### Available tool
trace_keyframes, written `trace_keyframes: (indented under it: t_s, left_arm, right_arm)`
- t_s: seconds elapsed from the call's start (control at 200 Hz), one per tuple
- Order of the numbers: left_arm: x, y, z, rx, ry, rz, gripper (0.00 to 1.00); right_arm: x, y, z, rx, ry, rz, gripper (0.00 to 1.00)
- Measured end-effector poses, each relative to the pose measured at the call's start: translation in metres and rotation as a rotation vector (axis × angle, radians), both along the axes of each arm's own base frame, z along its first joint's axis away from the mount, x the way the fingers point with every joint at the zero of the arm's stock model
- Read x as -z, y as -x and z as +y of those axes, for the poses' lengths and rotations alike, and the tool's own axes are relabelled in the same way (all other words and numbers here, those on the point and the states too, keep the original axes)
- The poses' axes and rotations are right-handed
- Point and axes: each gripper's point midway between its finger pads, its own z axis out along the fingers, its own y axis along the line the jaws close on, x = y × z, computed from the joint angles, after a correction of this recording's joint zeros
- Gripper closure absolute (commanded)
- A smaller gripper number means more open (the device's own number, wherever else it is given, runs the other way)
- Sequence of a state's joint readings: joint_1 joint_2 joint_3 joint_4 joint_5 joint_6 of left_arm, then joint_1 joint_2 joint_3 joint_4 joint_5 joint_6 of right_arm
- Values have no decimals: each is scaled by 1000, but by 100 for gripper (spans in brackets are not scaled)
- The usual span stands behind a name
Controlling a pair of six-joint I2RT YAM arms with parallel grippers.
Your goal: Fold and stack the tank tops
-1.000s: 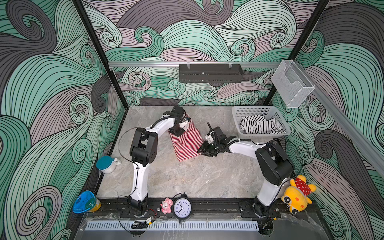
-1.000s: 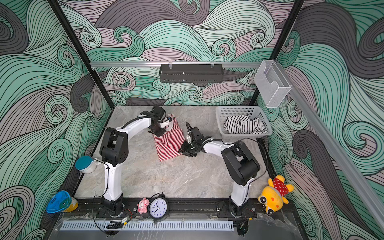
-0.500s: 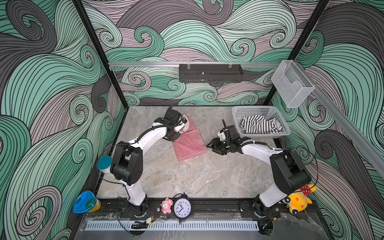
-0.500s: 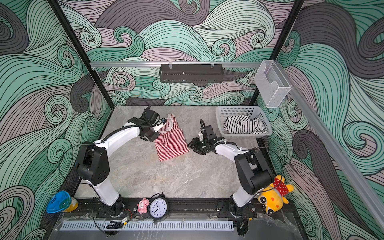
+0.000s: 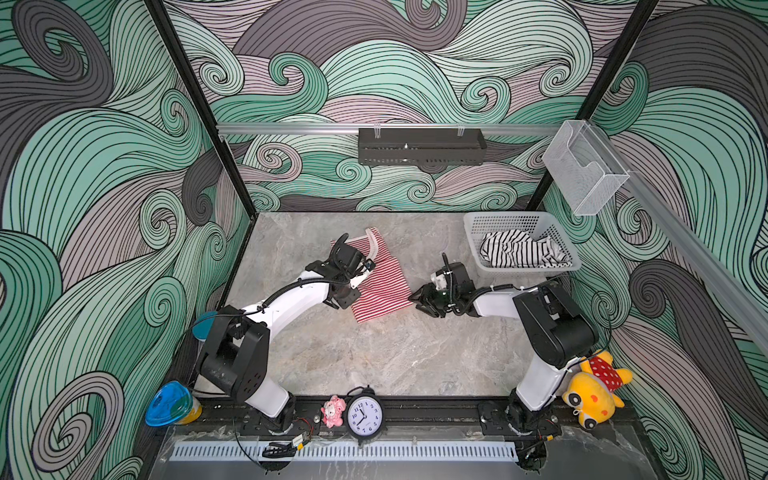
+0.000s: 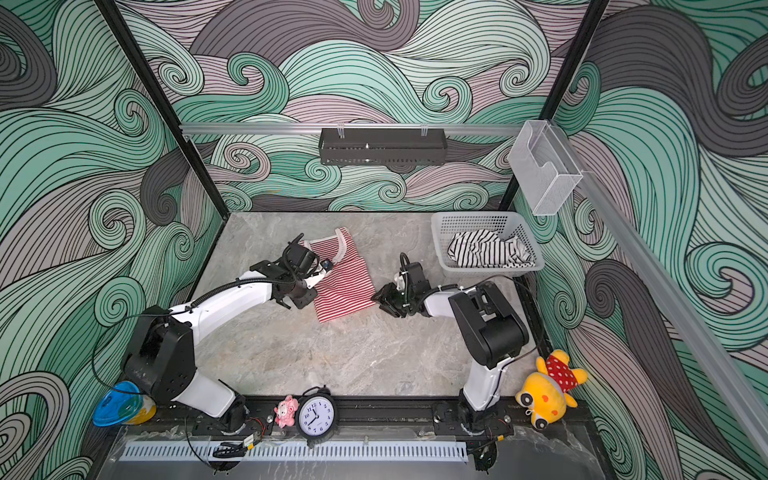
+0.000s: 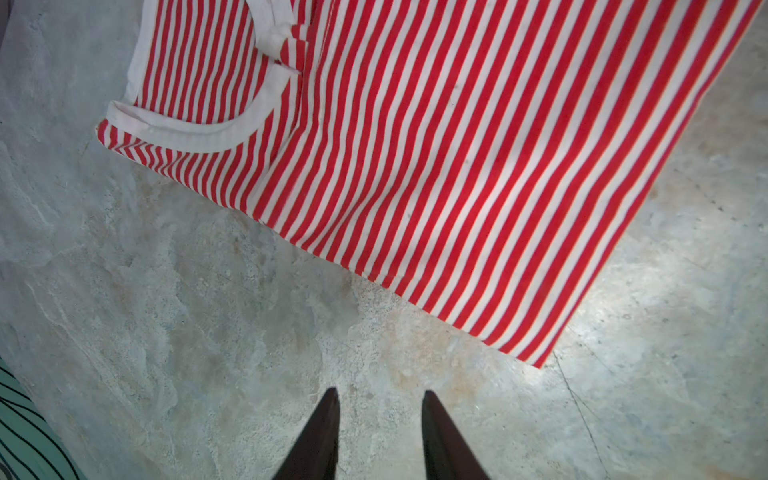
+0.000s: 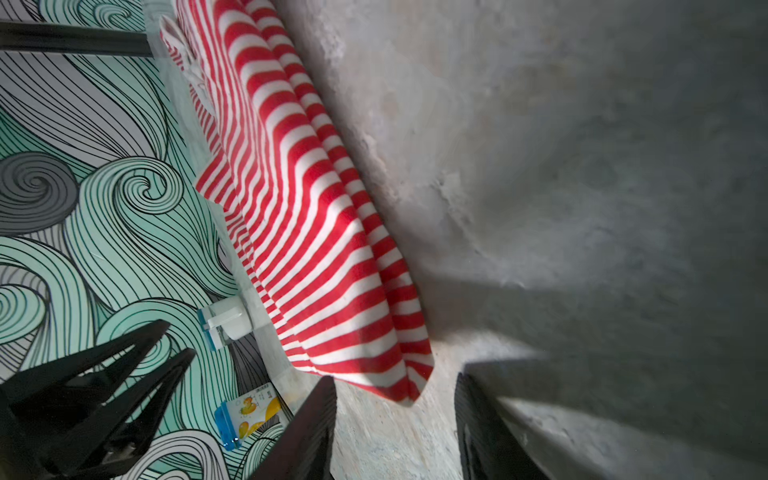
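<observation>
In both top views we see the red-and-white tank top [image 5: 380, 286] lying flat on the counter [image 5: 374, 361] at mid-frame, apparently folded once lengthwise. The black-and-white tank top [image 6: 488, 251] sits bunched in the basket [image 6: 440, 232] at upper right. We judge one garment part-folded, the other untouched, and stacking not begun. In the left wrist view the left claw [image 7: 378, 397] shows at the bottom edge, its tips narrowly apart and empty over bare counter; the red stripes fill the upper right, clear of it. In the right wrist view the right claw [image 8: 395, 376] stands wider, holding nothing, with the garment's layered corner just beyond its tips at lower centre.
</observation>
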State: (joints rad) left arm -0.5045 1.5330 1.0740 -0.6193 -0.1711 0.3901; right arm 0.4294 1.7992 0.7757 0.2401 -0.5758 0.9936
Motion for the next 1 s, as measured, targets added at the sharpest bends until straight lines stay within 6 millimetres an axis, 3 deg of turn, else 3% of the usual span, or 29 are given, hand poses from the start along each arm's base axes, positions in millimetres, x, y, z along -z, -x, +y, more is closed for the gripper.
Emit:
trace_keyframes:
  t_s: [0.31,0.696,0.996]
  left_arm:
    - [5,15,-6,26,29,7,64]
    - [31,38,-10,65,11,60,63]
    - [44,53,-33,169,-5,68,63]
  right_arm:
    - [3,-12,9,26,-74,-19,62]
    - [13,-10,7,49,-77,11,100]
    - [13,-10,7,52,-79,15,100]
